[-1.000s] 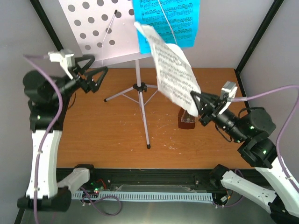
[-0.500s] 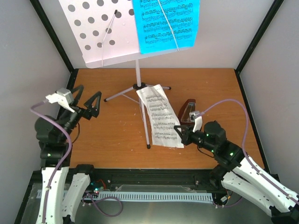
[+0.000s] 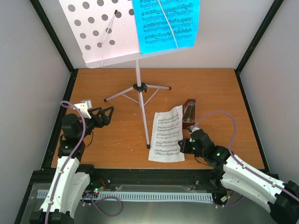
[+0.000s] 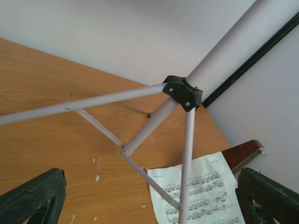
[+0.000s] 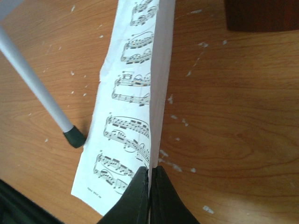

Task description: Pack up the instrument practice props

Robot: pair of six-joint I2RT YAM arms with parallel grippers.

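The white music stand (image 3: 138, 87) stands at the back middle on its tripod, its hole-punched desk (image 3: 98, 32) carrying the blue sheet (image 3: 166, 23). The white sheet (image 3: 167, 133) lies on the table in front of the stand, mostly flat. My right gripper (image 3: 183, 145) is shut on its near right edge, which stands up pinched between the fingers in the right wrist view (image 5: 149, 175). The brown metronome (image 3: 189, 113) stands just behind that gripper. My left gripper (image 3: 103, 116) is open and empty, left of the tripod hub (image 4: 183, 92).
The tripod's front leg ends in a black foot (image 5: 74, 136) right beside the sheet's left edge. Black frame posts and grey walls close in the table (image 3: 215, 88) on three sides. A cable rail runs along the near edge (image 3: 140, 196).
My right gripper has brought the white sheet down from the air onto the table and drawn back toward the near edge. My left arm has lowered and pulled back, still open.
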